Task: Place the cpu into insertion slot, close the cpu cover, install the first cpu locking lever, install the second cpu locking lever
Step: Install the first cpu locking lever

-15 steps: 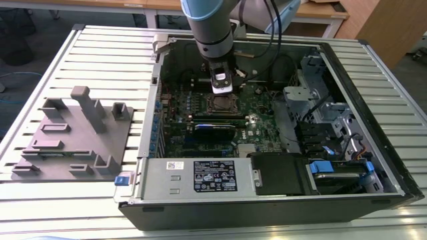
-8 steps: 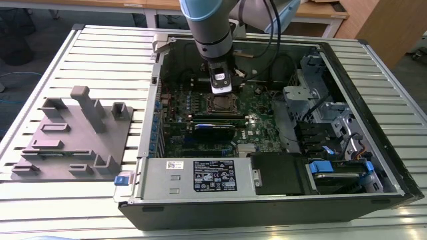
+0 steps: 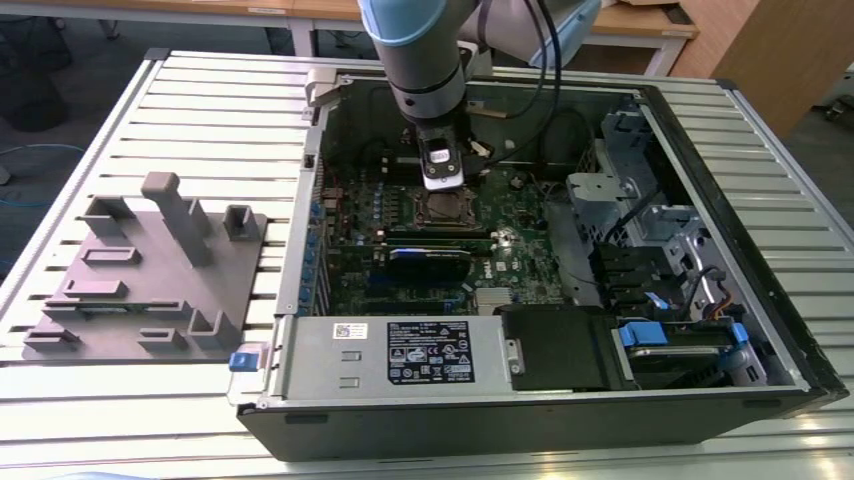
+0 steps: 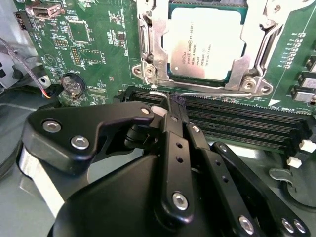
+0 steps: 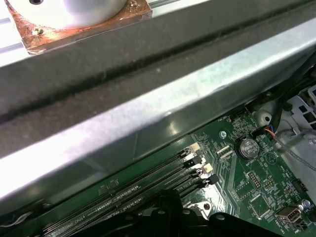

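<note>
Open computer case [image 3: 747, 330] lies on a slatted table [image 3: 200, 90]; a grey fixture block [image 3: 147, 285] sits on the table toward the exterior view's left. The arm reaches down into the case, gripper [image 3: 442, 172] just above the motherboard [image 3: 400, 265].

Second wrist view: the cpu [image 4: 205, 42] already sits in the insertion slot [image 4: 170, 74], silver face up. The cpu cover [image 4: 256, 47] lies down around it (frame edges overlap the chip's border). A thin wire locking lever [image 4: 207, 92] runs along the socket edge next to the memory slots [image 4: 247, 121].

The gripper [image 4: 170, 101] has its fingers pressed together, tips at that lever near the socket corner; whether they pinch it, cannot tell.
</note>
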